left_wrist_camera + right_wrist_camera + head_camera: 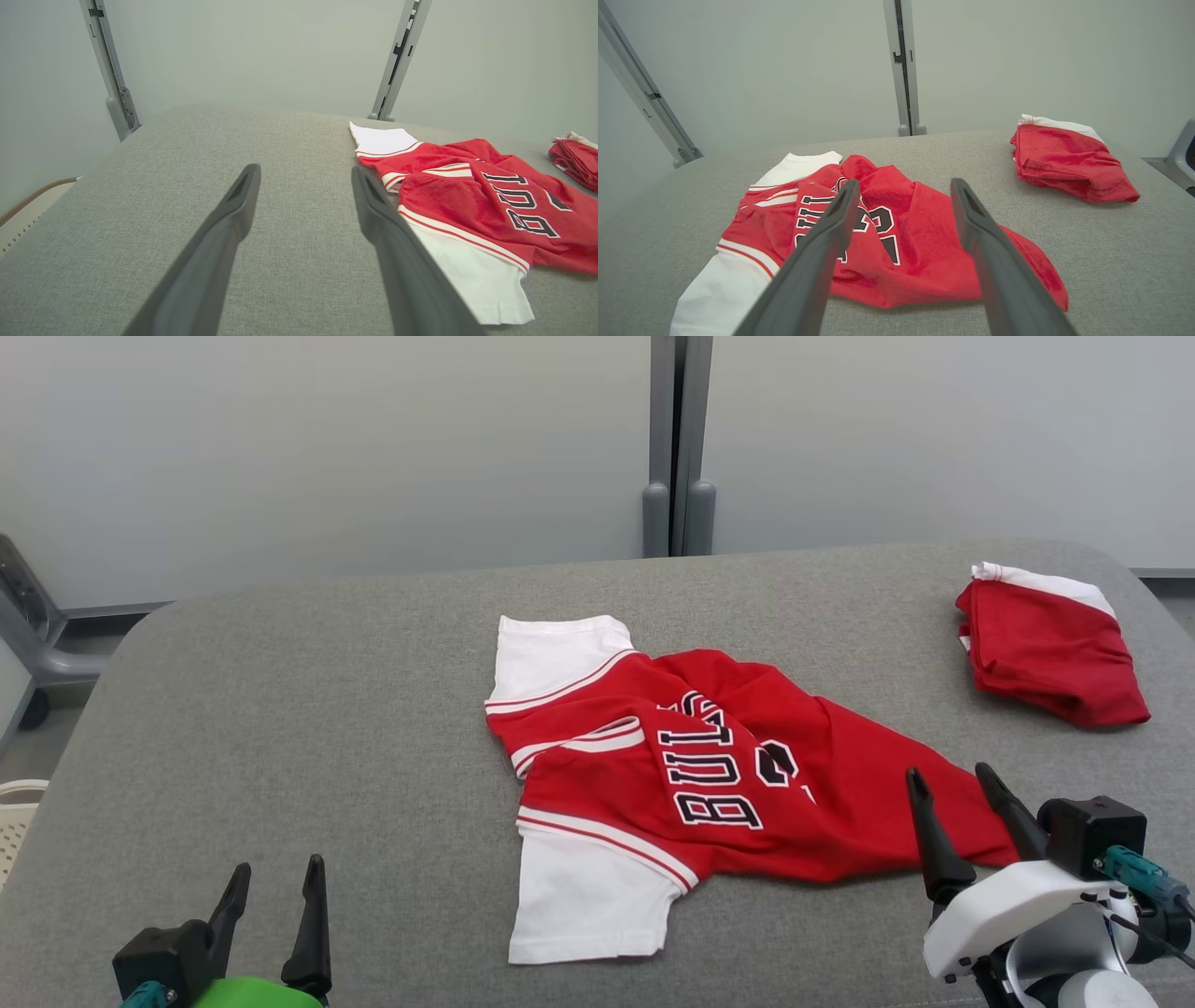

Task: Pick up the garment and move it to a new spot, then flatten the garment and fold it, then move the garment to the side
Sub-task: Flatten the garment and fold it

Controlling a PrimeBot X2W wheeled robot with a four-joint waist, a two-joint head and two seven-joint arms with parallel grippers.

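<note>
The garment (709,775) lies rumpled, unfolded on the surface (280,709); flattening, folding and moving aside look undone. Left gripper (280,864) and right gripper (948,770) flank it, both spread, empty.

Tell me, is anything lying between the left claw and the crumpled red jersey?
No: in the head view, bare grey tabletop separates left gripper and jersey.

I'm seeing a red jersey (840,784), white sleeves, black lettering (edged white), on the grey table (327,709); right of the jersey, a red-and-white bundle (1050,649).
</note>
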